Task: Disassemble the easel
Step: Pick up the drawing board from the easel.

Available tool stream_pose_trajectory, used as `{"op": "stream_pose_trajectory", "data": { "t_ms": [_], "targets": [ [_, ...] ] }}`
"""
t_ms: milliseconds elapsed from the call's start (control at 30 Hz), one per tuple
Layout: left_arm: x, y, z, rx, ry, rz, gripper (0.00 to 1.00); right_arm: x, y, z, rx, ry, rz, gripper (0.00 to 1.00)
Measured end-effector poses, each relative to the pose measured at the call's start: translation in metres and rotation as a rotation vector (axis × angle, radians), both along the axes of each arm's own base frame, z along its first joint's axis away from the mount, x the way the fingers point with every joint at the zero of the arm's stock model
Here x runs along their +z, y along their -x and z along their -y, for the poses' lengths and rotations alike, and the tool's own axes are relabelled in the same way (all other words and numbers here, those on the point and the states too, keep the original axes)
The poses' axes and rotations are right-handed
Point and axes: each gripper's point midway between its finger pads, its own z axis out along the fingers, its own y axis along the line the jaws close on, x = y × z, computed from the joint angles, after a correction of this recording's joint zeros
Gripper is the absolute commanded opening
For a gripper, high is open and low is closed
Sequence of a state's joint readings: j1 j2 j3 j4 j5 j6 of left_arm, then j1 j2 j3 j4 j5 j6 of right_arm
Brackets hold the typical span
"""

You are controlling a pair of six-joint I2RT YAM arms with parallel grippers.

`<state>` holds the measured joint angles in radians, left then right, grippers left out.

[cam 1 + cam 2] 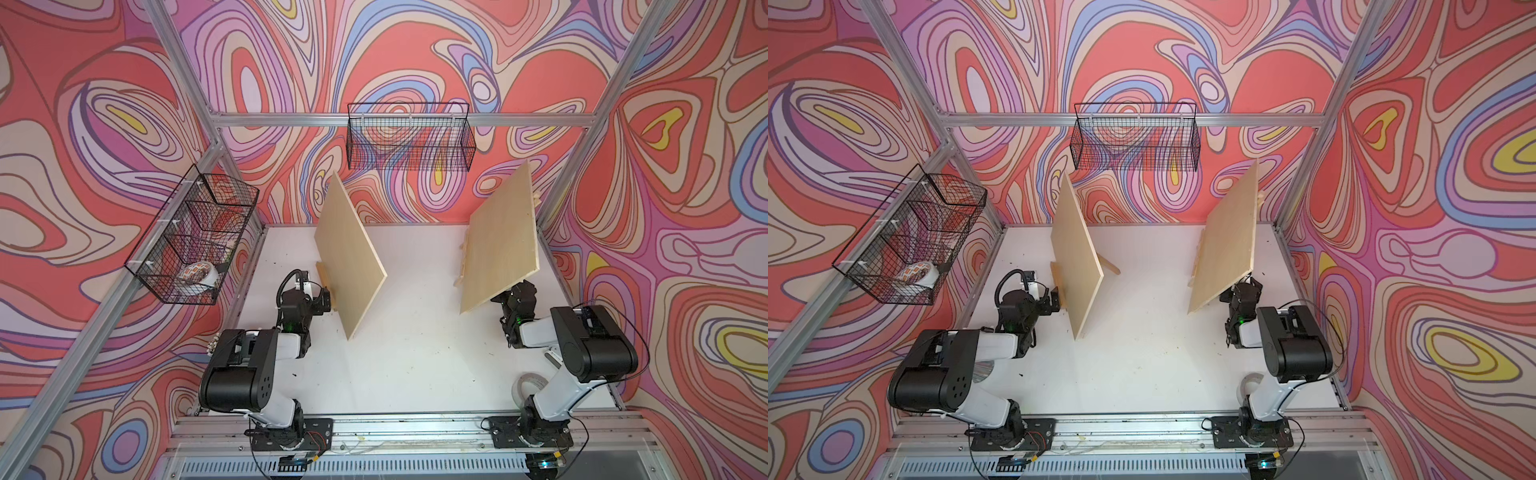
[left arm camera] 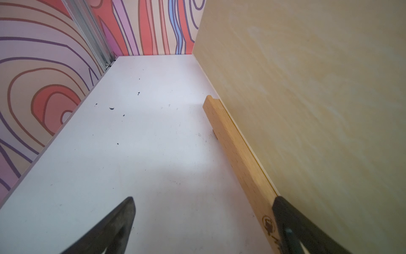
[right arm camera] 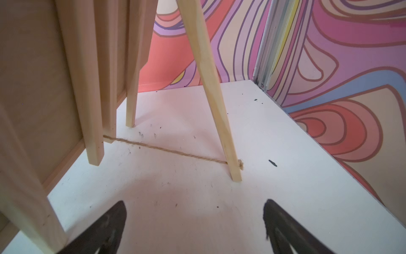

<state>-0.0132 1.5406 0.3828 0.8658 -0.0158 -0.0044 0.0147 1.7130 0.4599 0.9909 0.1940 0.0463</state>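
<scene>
Left easel (image 1: 349, 253), right easel (image 1: 498, 245) upright, lengthwise front-to-back; left fingers (image 2: 109, 231), right fingers (image 3: 105, 228) spread, seemingly empty.

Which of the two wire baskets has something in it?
The side-wall basket: it holds a patterned tape roll. The back-wall basket looks empty.

White tubular links between bulky glossy black joint housings on left arm (image 1: 232, 382) and right arm (image 1: 594, 349), round holes on a housing side, small green light (image 1: 289, 325) near each wrist, looping black cables (image 1: 286, 277), black screwed base plates (image 1: 320, 428), dark tapered fingers (image 2: 114, 226)
</scene>
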Motion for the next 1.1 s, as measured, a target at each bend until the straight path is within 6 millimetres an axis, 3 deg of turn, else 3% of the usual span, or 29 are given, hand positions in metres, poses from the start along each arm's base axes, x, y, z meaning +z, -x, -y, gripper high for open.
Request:
{"op": "stream_pose_trajectory", "data": {
  "t_ms": [1100],
  "targets": [
    [-0.0008, 0.0004, -0.0001, 0.000, 0.000, -0.003, 1.00, -0.0036, 0.0002, -0.0048, 0.029, 0.001, -0.016, 0.98]
  ]
}}
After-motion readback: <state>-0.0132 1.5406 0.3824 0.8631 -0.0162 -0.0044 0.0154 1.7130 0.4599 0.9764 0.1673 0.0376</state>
